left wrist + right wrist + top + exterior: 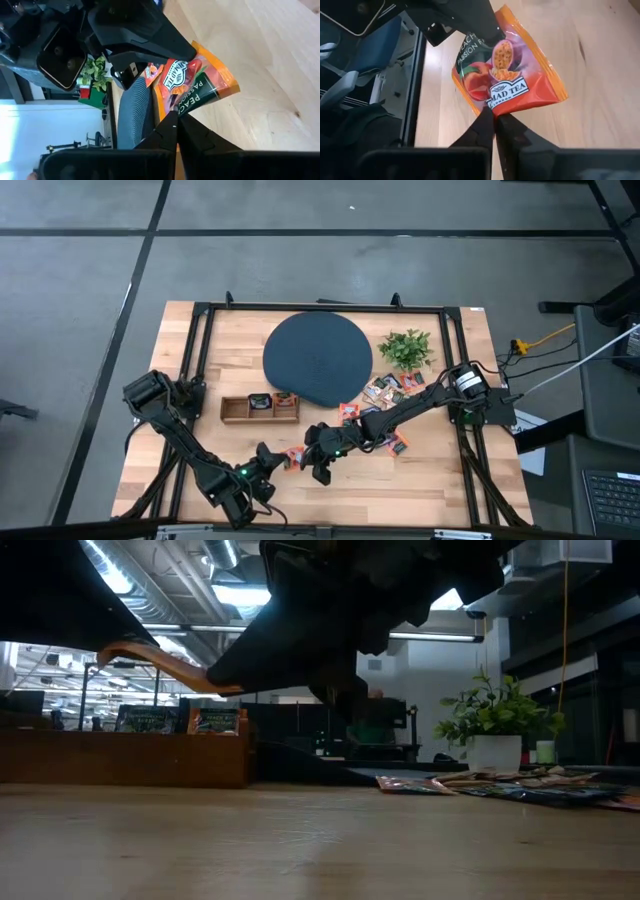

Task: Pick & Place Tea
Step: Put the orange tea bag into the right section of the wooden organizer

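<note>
An orange-red tea sachet hangs above the wooden tabletop near its front edge, pinched between both claws: the left claw and right claw each clamp opposite edges. Remaining sachets lie beside the plant.

**Readable text: one orange sachet only**

Orange sachet, right wrist view: logo band reads "MAD TEA", first letters cut off by the fold, with small print under it too fine to read. On the dark green panel: "PEACH" (partly hidden) and "PASSION F", rest covered by the other arm's end effector.

Same sachet, left wrist view: "PEAC" and "PASSIO" in white on the green corner; round logo there reads "MAD TEA".

Sachets in the tray, low view: printing visible, illegible.

High view: nothing readable.
</note>
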Controlling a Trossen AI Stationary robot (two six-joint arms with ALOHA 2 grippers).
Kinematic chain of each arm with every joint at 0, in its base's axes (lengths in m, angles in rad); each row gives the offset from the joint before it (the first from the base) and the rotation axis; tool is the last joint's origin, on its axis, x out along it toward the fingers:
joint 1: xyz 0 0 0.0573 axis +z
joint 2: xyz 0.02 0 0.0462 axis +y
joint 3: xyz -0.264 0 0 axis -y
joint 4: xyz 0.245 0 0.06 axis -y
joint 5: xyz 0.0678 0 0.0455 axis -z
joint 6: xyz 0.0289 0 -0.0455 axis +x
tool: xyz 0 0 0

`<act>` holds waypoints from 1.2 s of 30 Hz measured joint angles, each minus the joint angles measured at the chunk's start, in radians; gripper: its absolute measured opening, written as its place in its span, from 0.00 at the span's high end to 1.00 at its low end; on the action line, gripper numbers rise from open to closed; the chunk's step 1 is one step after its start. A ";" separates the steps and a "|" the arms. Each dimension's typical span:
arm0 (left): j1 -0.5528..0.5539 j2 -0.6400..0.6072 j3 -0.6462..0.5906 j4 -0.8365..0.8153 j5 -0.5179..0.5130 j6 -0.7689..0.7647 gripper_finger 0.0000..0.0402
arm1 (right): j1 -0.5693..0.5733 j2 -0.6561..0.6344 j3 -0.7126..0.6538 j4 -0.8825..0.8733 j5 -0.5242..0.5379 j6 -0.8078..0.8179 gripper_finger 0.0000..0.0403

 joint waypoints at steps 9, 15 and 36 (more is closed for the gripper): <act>0.009 0.000 0.000 0.002 0.105 -0.143 0.92 | -0.001 -0.001 0.000 -0.058 0.021 -0.005 0.98; 0.026 0.000 0.000 -0.021 0.181 -0.254 0.80 | 0.007 -0.001 0.000 -0.111 0.038 -0.008 0.99; 0.004 0.000 -0.098 0.020 0.184 -0.825 0.62 | 0.033 -0.001 0.000 -0.284 0.084 0.023 0.99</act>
